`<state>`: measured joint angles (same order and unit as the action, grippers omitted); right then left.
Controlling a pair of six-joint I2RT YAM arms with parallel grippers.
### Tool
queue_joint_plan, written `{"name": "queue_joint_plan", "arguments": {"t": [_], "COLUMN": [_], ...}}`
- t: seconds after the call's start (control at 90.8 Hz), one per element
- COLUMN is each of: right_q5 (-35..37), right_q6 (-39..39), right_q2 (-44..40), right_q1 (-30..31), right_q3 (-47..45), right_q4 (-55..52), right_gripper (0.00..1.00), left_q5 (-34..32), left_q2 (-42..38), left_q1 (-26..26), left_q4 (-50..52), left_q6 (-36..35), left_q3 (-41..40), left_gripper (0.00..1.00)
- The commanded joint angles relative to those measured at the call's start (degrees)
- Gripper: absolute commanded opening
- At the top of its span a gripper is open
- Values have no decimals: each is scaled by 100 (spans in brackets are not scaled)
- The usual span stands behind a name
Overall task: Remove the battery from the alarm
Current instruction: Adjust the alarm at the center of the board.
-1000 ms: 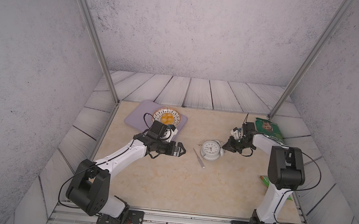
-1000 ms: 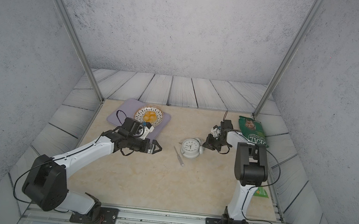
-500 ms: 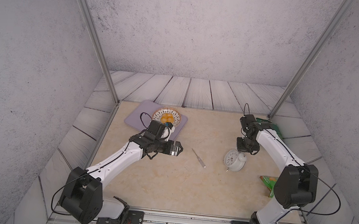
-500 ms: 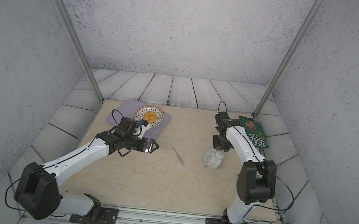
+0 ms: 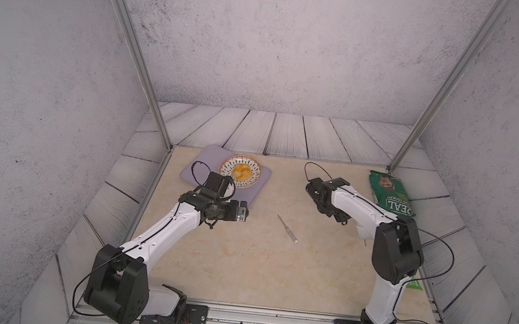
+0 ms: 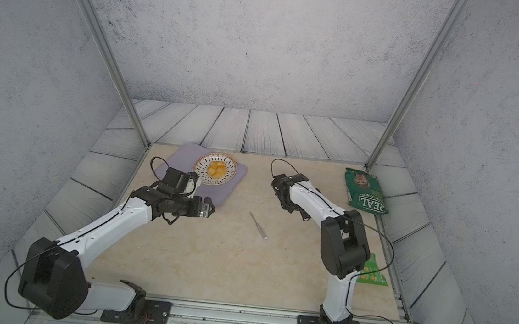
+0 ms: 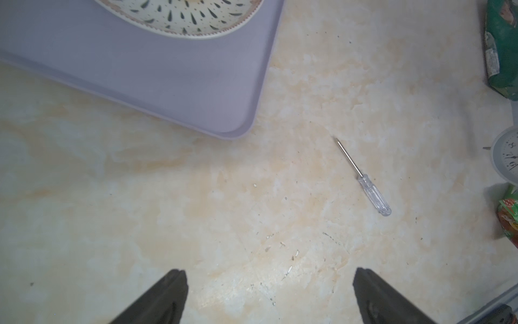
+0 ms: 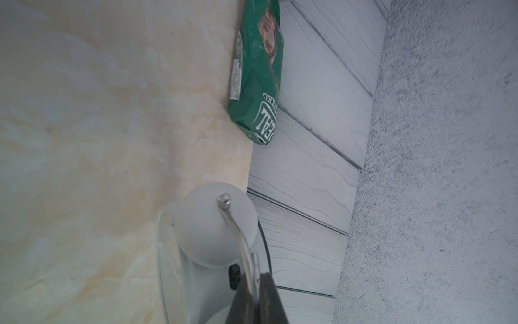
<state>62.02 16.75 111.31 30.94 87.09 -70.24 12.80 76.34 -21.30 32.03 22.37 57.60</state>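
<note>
The right gripper [image 8: 253,280] is pinching the alarm [image 8: 213,232] by its metal handle, and the left gripper [image 5: 245,213] is hanging wide open with the screwdriver [image 5: 287,229] at its three o'clock.

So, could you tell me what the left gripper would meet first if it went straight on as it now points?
Probably bare table: the open left gripper aims between the tray and the screwdriver, in line with neither. Depth is unclear, so I can't be sure.
</note>
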Motion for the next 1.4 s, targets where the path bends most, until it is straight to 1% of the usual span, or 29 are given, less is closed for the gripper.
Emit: {"name": "queue_joint_plan", "arguments": {"t": [0.0, 0.066, 0.154, 0.231, 0.385, 0.517, 0.683, 0.749, 0.892, 0.936, 0.991, 1.09, 1.167, 1.277, 1.387], "right_q5": [730, 629, 252, -242, -1266, -2069, -2462, -2754, -3457, -3592, -3754, -4203, -4639, -5546, -6432], "right_q6": [445, 509, 519, 510, 538, 435, 168, 31, -166, -189, -201, -178, -86, 73, 353], "right_q2": [476, 754, 979, 1049, 1075, 1069, 957, 834, 627, 561, 402, -150, -645, -1342, -1955], "right_q1": [395, 591, 863, 1056, 1328, 1408, 1414, 1406, 1390, 1377, 1346, 1148, 799, 69, -930], "right_q3": [315, 470, 663, 804, 982, 1030, 1013, 969, 967, 966, 899, 594, 225, -450, -1223], "right_q4": [-308, -349, -313, -215, 84, 441, 854, 1107, 1437, 1475, 1493, 1716, 1833, 2043, 2427], "right_gripper": [0, 0, 0, 7, 14, 22, 24, 30, 34, 35, 39, 45, 47, 50, 51], "left_q5": [-260, -292, -330, -347, -357, -340, -309, -298, -164, -89, -19, 145, 341, 694, 1048], "left_q2": [-241, -297, -368, -405, -413, -384, -332, -308, -248, -224, -201, -150, -77, 93, 463], "left_q1": [92, 122, 163, 199, 248, 249, 249, 249, 249, 249, 249, 249, 228, 138, -67], "left_q4": [273, 294, 304, 321, 330, 319, 296, 295, 271, 259, 255, 289, 299, 202, 92], "left_q6": [47, 68, 86, 96, 89, 82, 79, 76, 20, -22, -35, -60, -66, -60, -38], "left_q3": [-5, -44, -111, -149, -181, -176, -185, -179, -184, -177, -163, -130, -82, -18, 202], "left_gripper": [99, 99, 99, 99, 99, 99, 99, 99, 99, 99, 99, 99, 100, 99, 95]}}
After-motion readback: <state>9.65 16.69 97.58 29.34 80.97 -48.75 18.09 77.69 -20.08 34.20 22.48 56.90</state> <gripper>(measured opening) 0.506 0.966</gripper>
